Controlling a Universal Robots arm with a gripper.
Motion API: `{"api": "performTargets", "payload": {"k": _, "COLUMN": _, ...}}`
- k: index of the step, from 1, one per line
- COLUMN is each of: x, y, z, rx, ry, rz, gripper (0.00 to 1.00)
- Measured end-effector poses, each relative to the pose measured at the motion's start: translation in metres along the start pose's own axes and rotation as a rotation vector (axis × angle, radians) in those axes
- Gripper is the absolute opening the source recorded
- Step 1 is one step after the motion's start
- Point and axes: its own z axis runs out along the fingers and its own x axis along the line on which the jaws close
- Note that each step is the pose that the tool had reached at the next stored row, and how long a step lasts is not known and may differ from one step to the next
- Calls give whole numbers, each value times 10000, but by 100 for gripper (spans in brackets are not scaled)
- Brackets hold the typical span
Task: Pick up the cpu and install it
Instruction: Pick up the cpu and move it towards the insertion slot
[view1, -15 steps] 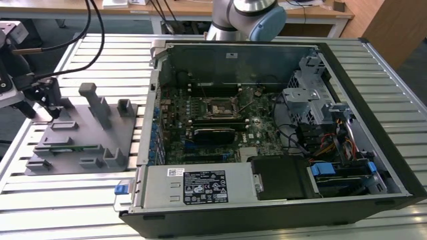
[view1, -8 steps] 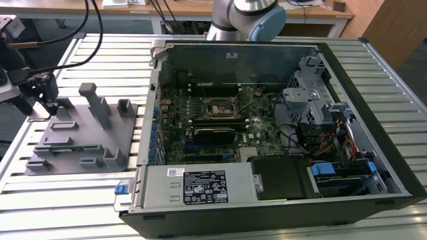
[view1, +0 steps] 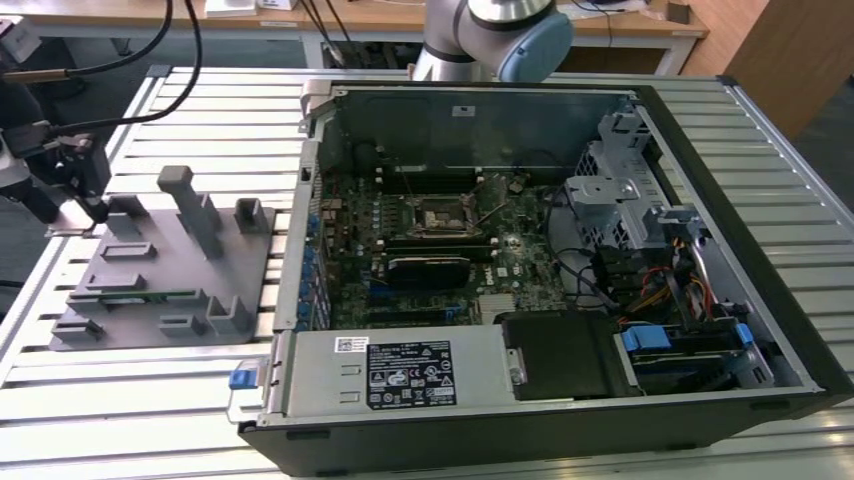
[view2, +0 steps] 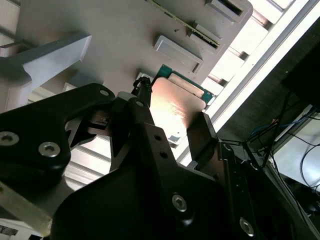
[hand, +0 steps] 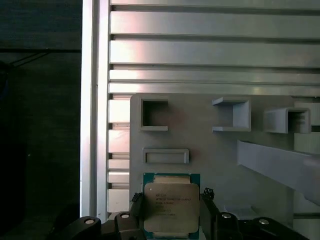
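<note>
One small square cpu (hand: 171, 207) is clamped in the claw (hand: 171, 202), whose black fingers (hand: 207, 207) press against two opposite edges of the chip. The cpu has a flat silver-grey metal top with a dull shine, and a thin green rim shows around it. In the second wrist view the same chip (view2: 175, 107) sits between the dark fingers (view2: 144, 107) and catches a warm reflection. It is over one corner of a grey tray (hand: 220, 160) moulded with raised pockets and slots, just beside the tray's edge. The tray lies on a surface (view1: 174, 385) of ribbed aluminium slats. At the exterior view's right of the tray stands an open computer case (view1: 747, 230). Its green motherboard (view1: 360, 260) carries a square socket frame (view1: 434, 215), well apart from the tray. Behind the surface are wooden desks (view1: 347, 20) with hanging cables. The arm (view1: 501, 40) rises behind the case. Its wrist end is cut off at the exterior view's left edge. The claw covers the chip's near edge in the first wrist view. The cpu is lifted clear of the tray.
</note>
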Motion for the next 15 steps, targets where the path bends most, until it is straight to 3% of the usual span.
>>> {"api": "performTargets", "payload": {"k": 15, "x": -4, "y": 3, "z": -258, "rx": 0, "ry": -36, "rz": -1, "gripper": 53}}
